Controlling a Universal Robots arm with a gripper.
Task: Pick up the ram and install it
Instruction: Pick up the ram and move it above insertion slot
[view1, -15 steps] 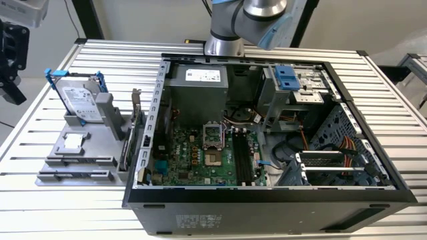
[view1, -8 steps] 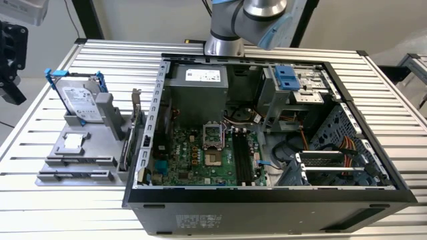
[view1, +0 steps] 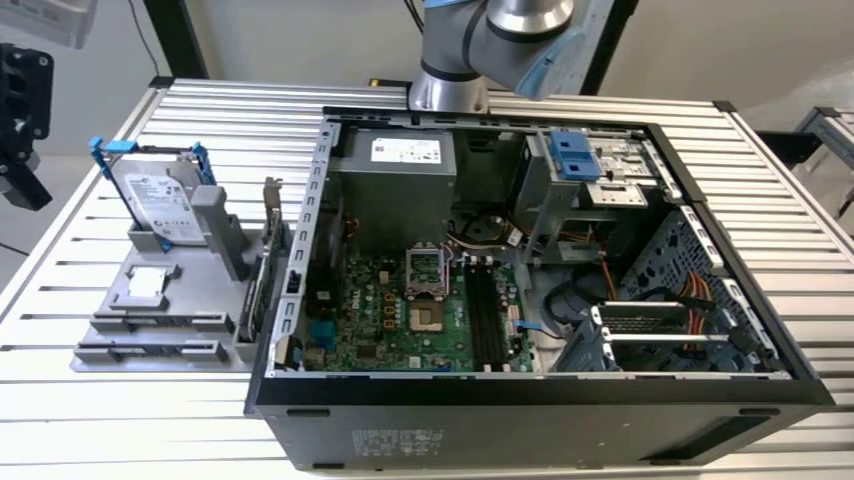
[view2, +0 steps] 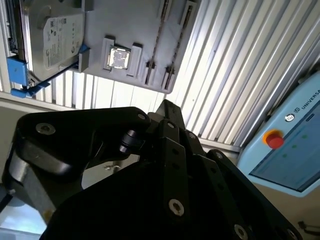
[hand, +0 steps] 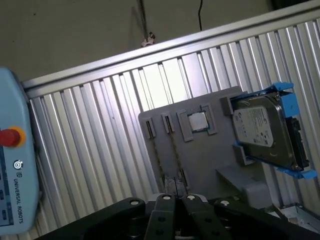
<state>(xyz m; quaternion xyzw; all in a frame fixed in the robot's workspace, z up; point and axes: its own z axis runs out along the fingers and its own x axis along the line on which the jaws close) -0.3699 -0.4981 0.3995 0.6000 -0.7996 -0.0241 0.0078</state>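
Two ram sticks stand on edge in the slots of a grey holder, at its front end, beside the open computer case. In both wrist views they show as thin dark strips seen from high above. My gripper hangs well above the holder, shut, with nothing between its black fingers. The motherboard's long black slots lie inside the case, near the exterior view's front. The arm rises behind the case.
A silver hard drive in a blue frame leans at the holder's back end. A small square chip sits in the holder. A blue teach pendant lies past the ribbed table's edge.
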